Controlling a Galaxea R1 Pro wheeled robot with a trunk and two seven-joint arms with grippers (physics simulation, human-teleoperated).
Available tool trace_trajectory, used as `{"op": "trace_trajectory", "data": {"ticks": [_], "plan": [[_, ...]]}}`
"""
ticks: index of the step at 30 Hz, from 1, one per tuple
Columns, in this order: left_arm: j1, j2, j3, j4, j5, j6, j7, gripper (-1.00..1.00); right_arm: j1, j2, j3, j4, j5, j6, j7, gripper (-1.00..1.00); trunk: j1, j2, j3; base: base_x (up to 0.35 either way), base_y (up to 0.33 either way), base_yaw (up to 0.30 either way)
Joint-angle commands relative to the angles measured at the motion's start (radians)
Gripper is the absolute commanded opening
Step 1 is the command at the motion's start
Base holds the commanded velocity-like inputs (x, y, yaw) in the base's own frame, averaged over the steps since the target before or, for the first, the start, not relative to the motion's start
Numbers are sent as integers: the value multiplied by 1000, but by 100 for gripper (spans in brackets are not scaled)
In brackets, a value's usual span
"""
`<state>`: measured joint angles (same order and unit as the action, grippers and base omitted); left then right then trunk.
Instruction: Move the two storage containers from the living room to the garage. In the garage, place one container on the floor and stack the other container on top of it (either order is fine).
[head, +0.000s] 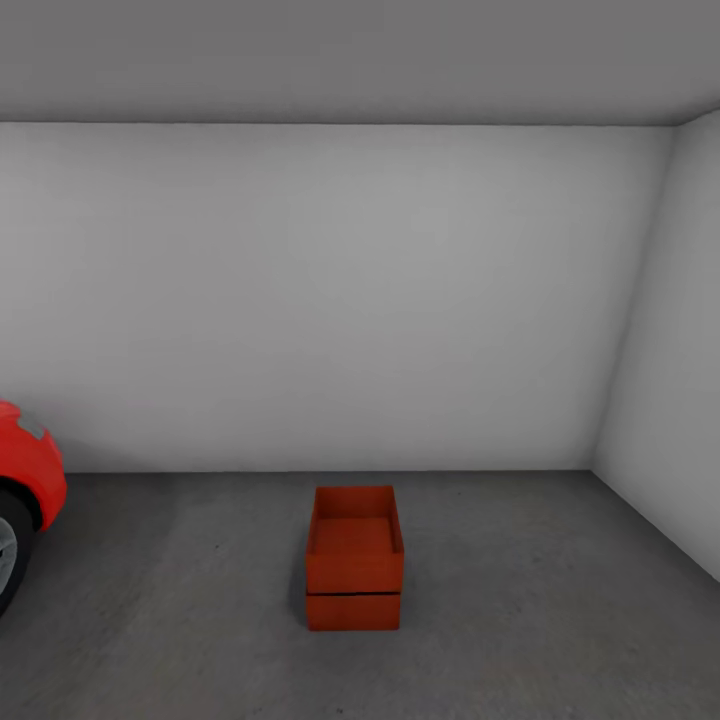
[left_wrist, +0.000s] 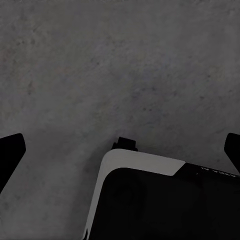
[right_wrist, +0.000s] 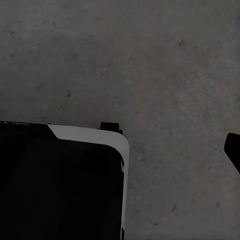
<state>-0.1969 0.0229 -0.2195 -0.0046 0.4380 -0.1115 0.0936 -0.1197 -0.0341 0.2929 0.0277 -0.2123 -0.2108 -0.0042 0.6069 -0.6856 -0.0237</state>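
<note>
Bare grey concrete floor (head: 560, 620) in the near foreground, with two red-orange storage containers (head: 354, 560) stacked just beyond it.

The stack sits centre-floor in the garage, short of the far white wall (head: 330, 300). A red car (head: 25, 480) shows at the left edge. Both wrist views look down on the concrete: the left gripper (left_wrist: 122, 150) has fingers spread wide, grasping nothing; the right gripper (right_wrist: 232, 150) shows one fingertip, so I cannot tell its state.

Grey mottled concrete floor (left_wrist: 120, 65) below. Two dark fingers (left_wrist: 11, 152) sit wide apart at the frame's edges. A black-and-white robot part (left_wrist: 150, 200) lies between them.
</note>
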Motion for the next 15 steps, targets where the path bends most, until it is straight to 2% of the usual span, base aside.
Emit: {"op": "trace_trajectory", "data": {"ticks": [1,15], "plan": [[-1,0,-8,0,7,-2,3,100,-1,0,9,3,-9,-6,0,100,0,-1,-2,0,0,0],[-1,0,-6,0,7,-2,3,100,-1,0,9,3,-9,-5,0,100,0,-1,-2,0,0,0]]}}
